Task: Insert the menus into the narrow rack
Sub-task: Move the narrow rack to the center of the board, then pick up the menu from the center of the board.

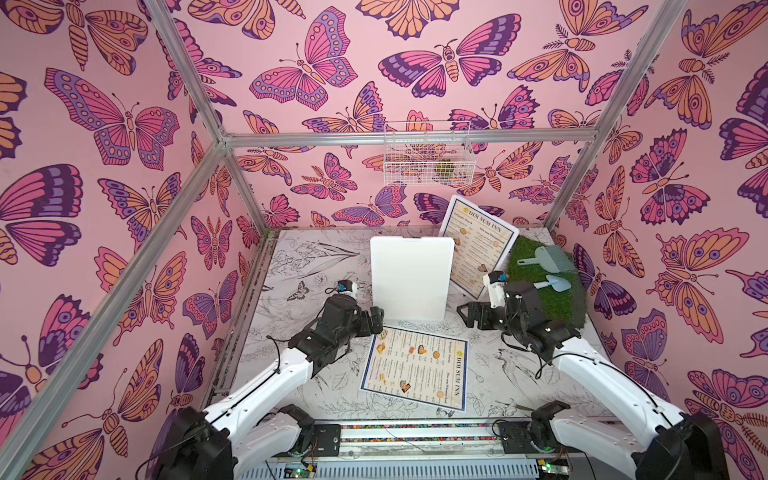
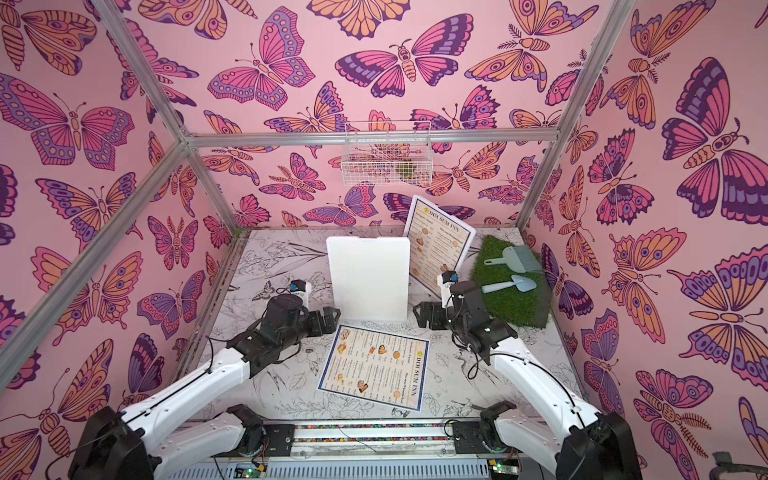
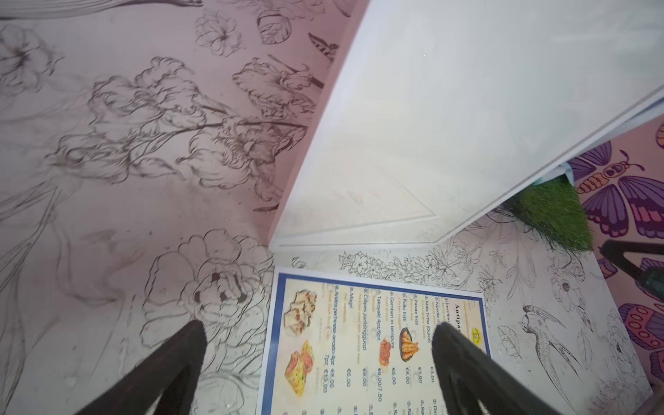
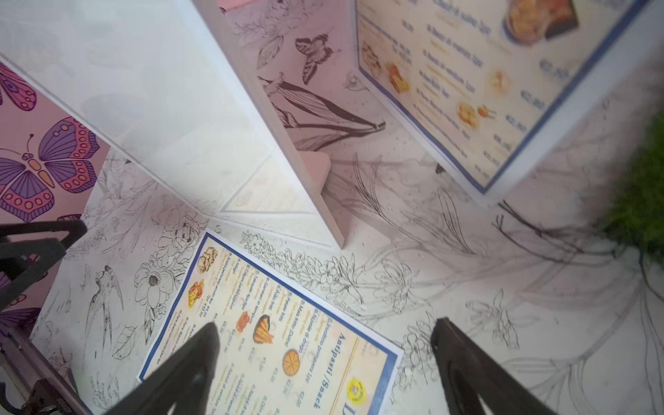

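One menu (image 1: 415, 370) (image 2: 374, 365) lies flat on the table, between the two arms. A second menu (image 1: 478, 245) (image 4: 467, 82) stands tilted at the back right, beside the grass mat. A narrow white wire rack (image 1: 428, 153) (image 2: 386, 153) hangs from the rail on the back wall. My left gripper (image 1: 376, 320) (image 3: 319, 325) hovers open over the flat menu's far left corner (image 3: 359, 341). The right gripper (image 1: 469, 318) (image 4: 325, 323) is open too, over the same menu's far right corner (image 4: 287, 323). Neither holds anything.
A white board (image 1: 409, 278) (image 3: 431, 125) stands upright mid-table, just behind the flat menu. A green grass mat (image 1: 544, 286) at the right carries a small brush (image 1: 548, 255) and a shovel (image 1: 552, 283). Something green and yellow sits in the wire rack.
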Tool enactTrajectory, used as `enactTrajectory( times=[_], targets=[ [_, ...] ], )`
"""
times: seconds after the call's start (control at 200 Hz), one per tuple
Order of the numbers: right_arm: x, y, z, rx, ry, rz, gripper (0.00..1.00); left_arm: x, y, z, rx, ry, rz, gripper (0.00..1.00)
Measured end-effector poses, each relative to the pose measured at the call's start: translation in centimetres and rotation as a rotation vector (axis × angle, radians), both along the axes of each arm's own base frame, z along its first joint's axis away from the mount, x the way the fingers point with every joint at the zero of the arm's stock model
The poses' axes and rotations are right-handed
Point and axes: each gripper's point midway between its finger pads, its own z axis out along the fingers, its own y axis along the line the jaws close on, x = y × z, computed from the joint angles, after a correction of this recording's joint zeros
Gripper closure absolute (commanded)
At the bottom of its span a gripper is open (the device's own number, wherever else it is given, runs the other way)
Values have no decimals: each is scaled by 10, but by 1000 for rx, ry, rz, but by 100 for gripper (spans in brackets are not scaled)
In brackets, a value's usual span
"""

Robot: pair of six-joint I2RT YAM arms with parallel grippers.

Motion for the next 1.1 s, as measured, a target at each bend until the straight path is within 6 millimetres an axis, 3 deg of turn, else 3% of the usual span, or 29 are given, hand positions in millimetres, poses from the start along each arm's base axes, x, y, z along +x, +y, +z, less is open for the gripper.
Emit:
enactTrajectory(
  times=[0.26, 0.381, 0.536, 0.861, 1.102],
  targets=[
    [-56, -16, -13, 135, 172, -126, 19, -50, 4, -40, 7, 269, -45, 0],
    [-79, -19, -29, 196, 259, -172, 27, -59, -1, -57, 8, 356, -72, 1],
    [-98, -14, -58, 236, 412, -190, 28, -63, -8, -72, 10, 419, -102, 2],
    [-109, -3, -88, 252, 563, -174, 30, -56, -22, -102, 21, 488, -156, 4],
    [-109, -1, -103, 232, 605, -169, 32, -49, -34, -100, -15, 473, -185, 7]
  ],
)
